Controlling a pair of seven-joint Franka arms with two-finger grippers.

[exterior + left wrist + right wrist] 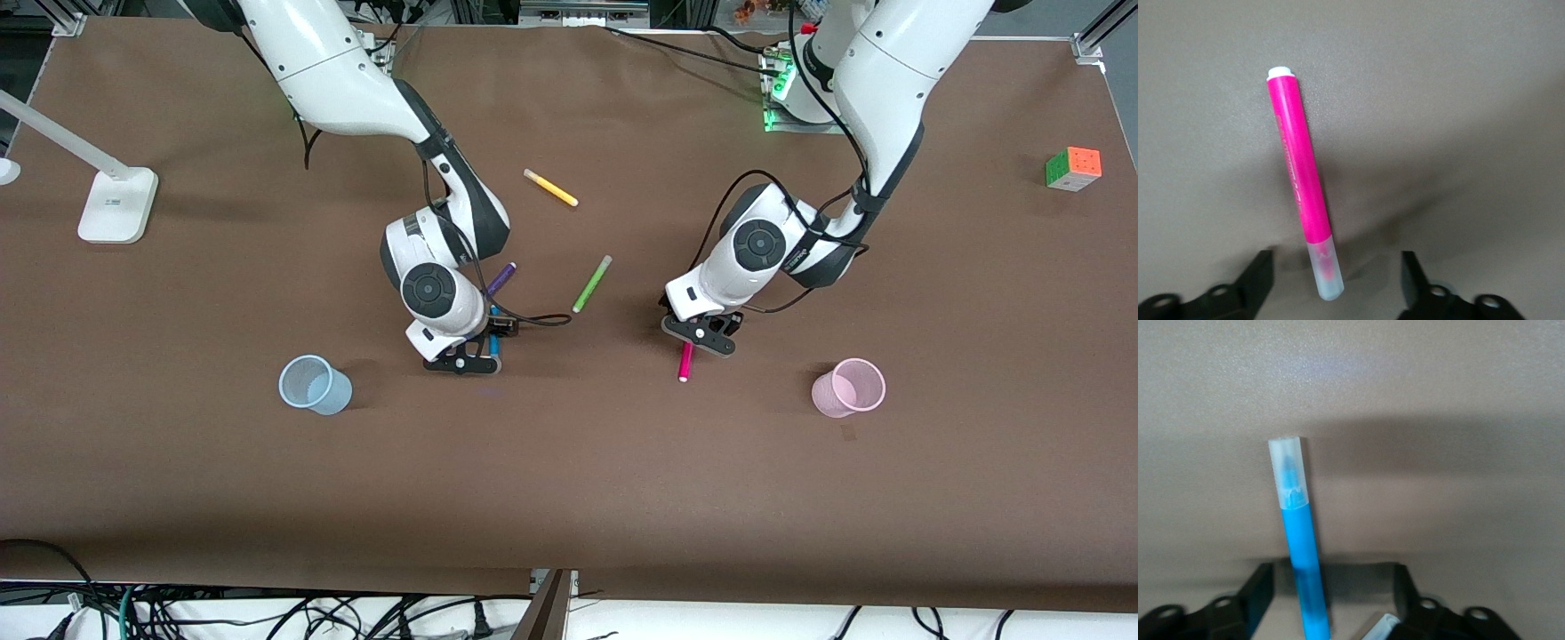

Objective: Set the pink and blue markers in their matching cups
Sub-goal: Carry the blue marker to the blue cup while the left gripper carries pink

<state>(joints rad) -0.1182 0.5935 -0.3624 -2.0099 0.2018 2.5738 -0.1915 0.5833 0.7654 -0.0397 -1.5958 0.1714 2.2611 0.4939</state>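
Pink marker (1301, 187) lies on the table (569, 462), clear cap between the left hand's (701, 333) spread fingers (1255, 280) — not yet gripped. Blue marker (1301, 553) likewise inside the right hand (462, 360), fingers apart. Risk: closing off-centre near an end could tip or roll either pen out. Pink cup (849, 388) & blue cup (314, 384) wait nearer the camera.

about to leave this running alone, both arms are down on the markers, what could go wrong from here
1. The left pincer straddles only the clear cap end of the magenta-pink felt-tip marker, so the marker may pivot or slip when lifted.
2. The right pincer is around the mid-blue felt-tip marker with the purple marker close by, which it could nudge.
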